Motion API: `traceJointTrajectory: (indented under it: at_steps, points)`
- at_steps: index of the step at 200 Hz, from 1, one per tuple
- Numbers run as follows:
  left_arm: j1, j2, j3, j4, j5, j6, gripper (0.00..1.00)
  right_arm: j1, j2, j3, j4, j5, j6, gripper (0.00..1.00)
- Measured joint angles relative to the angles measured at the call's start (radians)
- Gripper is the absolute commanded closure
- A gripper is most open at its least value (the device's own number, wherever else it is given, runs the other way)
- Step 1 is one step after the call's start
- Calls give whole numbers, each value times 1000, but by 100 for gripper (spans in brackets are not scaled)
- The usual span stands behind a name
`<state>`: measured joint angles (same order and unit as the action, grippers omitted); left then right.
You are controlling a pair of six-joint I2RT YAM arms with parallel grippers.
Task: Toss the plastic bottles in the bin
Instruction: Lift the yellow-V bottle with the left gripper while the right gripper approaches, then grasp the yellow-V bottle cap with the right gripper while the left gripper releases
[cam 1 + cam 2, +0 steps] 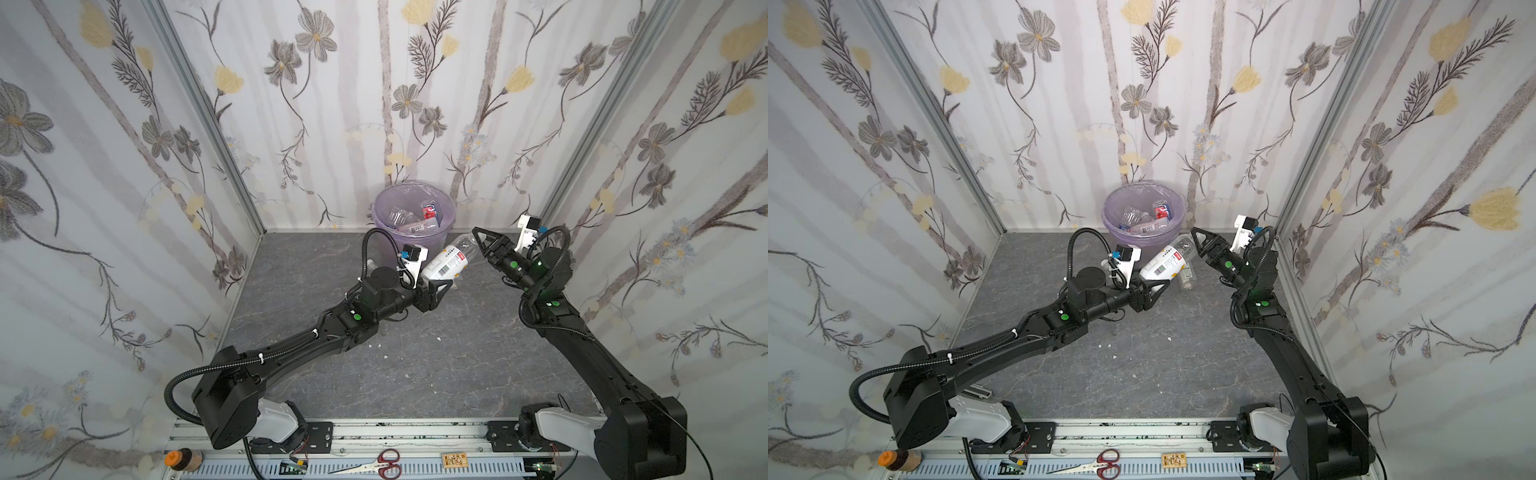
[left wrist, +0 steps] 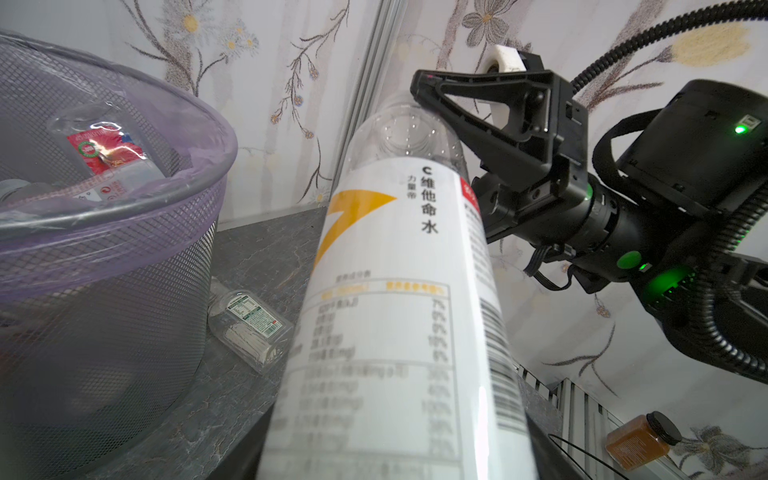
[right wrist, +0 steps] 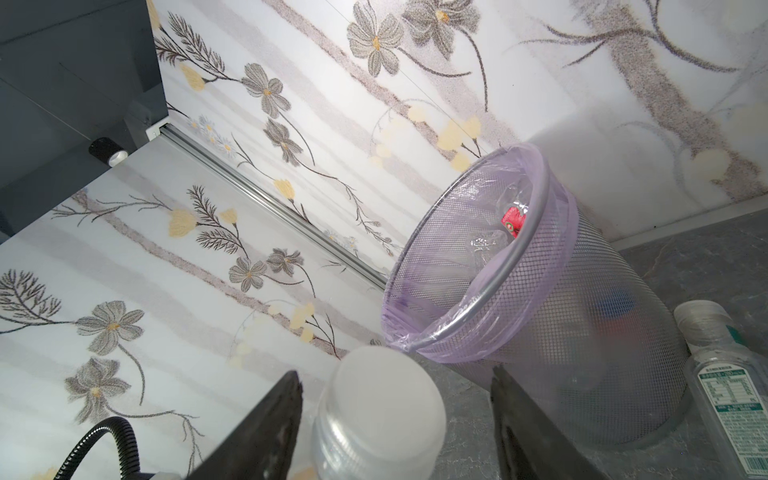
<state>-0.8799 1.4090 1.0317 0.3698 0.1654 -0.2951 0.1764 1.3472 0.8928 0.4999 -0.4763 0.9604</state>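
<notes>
Item: white bottle [image 1: 445,262] with orange V, held clear of the desk [image 1: 415,365], just beside the bin [image 1: 419,243]. Long axis tilted: base low toward the left arm, cap high toward the right arm. The left hand [image 1: 437,284] clamps the base end. The right hand [image 1: 478,237] is nearer the cap, jaws part-spread and straddling it, with gaps on both sides in the wrist view. Judgement: a handover, with closure on the neck due next. A green-labelled bottle [image 2: 249,328] lies flat at the bin's foot.
</notes>
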Motion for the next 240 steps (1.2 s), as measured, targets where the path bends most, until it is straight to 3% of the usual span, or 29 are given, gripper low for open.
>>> traceJointTrajectory:
  at_steps: [51, 84, 123, 179, 240]
  points:
    - [0, 0, -7, 0, -5, 0, 33, 18, 29, 5, 43, -5, 27, 47]
    - [0, 0, -14, -2, -10, 1, 24, 24, 38, 6, 63, 5, 56, 63]
    - [-1, 0, -15, 7, -33, 1, 18, 27, 47, 23, 70, 10, 43, 73]
    - [13, -29, -21, 8, -61, 0, 0, 28, 133, 134, 67, 55, 23, 76]
    - [108, -129, -34, -8, -68, -58, 0, 48, 251, 463, -20, 198, -109, 76]
